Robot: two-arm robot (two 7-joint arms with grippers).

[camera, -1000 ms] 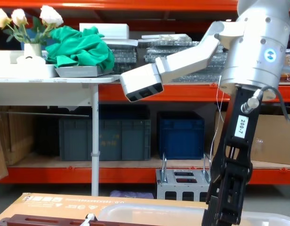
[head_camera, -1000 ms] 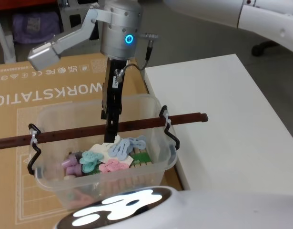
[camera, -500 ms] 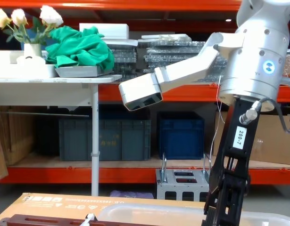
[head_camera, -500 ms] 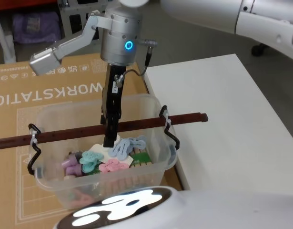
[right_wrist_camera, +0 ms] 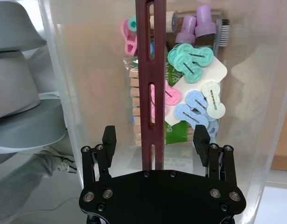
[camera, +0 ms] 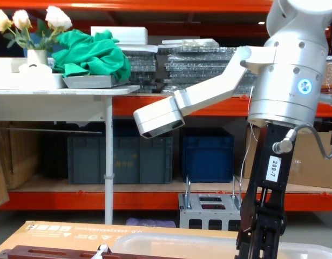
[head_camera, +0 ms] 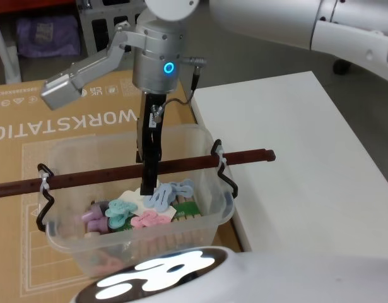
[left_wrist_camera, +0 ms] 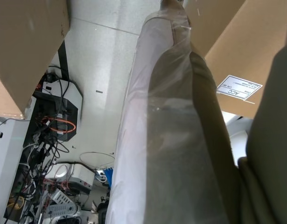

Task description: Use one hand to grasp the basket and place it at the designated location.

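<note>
The basket (head_camera: 203, 218) is a clear plastic tub holding pastel clips and wooden pegs. It stands on a cardboard box, and its dark reddish-brown bar handle (head_camera: 86, 175) runs across the top. My right gripper (head_camera: 148, 187) hangs straight down over the middle of the bar. In the right wrist view the gripper (right_wrist_camera: 155, 139) is open, and its two fingertips (right_wrist_camera: 109, 138) stand on either side of the handle (right_wrist_camera: 150, 93), apart from it. The chest view shows the same gripper (camera: 261, 240) reaching down at the tub's rim (camera: 176, 244).
The cardboard box (head_camera: 74, 120) under the basket fills the left side. A white table (head_camera: 294, 151) lies right of it. Behind stand orange shelves with dark blue crates (camera: 122, 159) and a white side table (camera: 58, 97). The left wrist view shows a plastic-wrapped post (left_wrist_camera: 171, 140) and floor.
My right gripper has come down a little closer to the bar handle, still open. The basket has not moved.
</note>
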